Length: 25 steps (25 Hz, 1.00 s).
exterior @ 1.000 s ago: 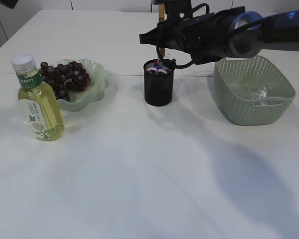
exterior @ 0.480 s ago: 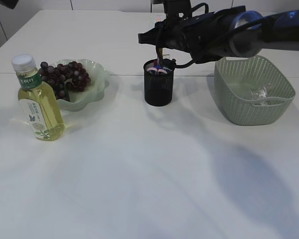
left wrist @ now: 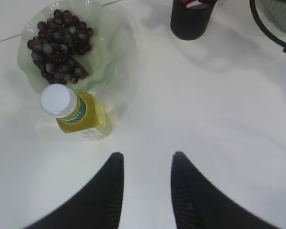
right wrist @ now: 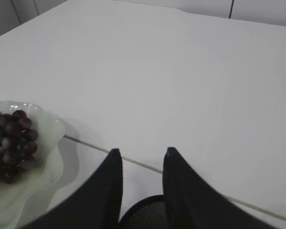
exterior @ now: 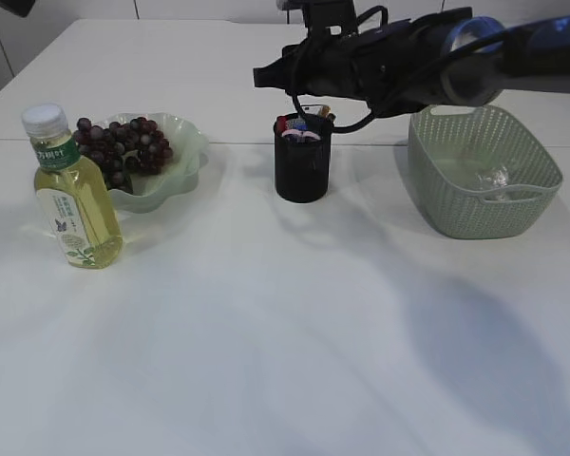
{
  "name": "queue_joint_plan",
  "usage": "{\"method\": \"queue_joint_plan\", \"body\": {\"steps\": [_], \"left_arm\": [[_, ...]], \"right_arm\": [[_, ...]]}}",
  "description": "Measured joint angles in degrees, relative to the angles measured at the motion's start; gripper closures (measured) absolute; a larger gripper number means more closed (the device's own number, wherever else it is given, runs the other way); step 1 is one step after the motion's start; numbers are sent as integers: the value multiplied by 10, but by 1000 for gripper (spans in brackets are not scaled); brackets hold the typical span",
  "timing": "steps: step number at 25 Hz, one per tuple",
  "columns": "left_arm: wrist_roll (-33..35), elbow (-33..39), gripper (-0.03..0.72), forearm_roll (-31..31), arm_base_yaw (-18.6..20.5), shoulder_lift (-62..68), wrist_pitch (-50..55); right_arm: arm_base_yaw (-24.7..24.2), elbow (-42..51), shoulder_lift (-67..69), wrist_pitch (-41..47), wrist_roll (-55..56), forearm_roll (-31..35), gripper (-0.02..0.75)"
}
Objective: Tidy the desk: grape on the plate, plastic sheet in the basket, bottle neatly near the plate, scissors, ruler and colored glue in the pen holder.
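The black mesh pen holder (exterior: 302,161) stands mid-table with coloured items (exterior: 300,126) showing at its top; I cannot tell them apart. My right gripper (exterior: 261,76) hovers just above and left of it, open and empty; in the right wrist view the right gripper (right wrist: 142,152) has the holder's rim (right wrist: 150,214) below its fingers. Dark grapes (exterior: 123,144) lie on the pale green plate (exterior: 192,152). The bottle (exterior: 71,195) of yellow drink stands upright just in front of the plate. Clear plastic sheet (exterior: 492,177) lies in the green basket (exterior: 475,214). My left gripper (left wrist: 145,160) is open and empty above bare table, near the bottle (left wrist: 78,114).
White table, with a seam line running across behind the plate. The right arm (exterior: 437,57) stretches over the basket's back edge. In the left wrist view the grapes (left wrist: 57,45), the plate (left wrist: 117,62) and the pen holder (left wrist: 190,19) lie ahead, and a black cable (left wrist: 271,33) at top right.
A yellowish stick that stood upright from the holder into the right gripper has dropped into the holder. The right gripper's jaws opened and it moved slightly left. The left gripper is unchanged.
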Motion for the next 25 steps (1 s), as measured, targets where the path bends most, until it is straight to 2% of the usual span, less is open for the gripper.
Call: {"method": "queue_joint_plan", "body": {"steps": [6, 10, 17, 21, 25], "left_arm": [[0, 0, 442, 1, 0, 0, 0], [0, 0, 442, 1, 0, 0, 0], [3, 0, 442, 1, 0, 0, 0], [8, 0, 442, 1, 0, 0, 0], [13, 0, 442, 1, 0, 0, 0]], "right_arm": [[-1, 0, -38, -97, -44, -7, 487], [-2, 0, -74, -184, -102, -14, 487], [-2, 13, -129, -285, -194, -17, 487], [-2, 72, -164, -313, -270, -17, 487], [-2, 169, -217, -289, -362, -17, 487]]}}
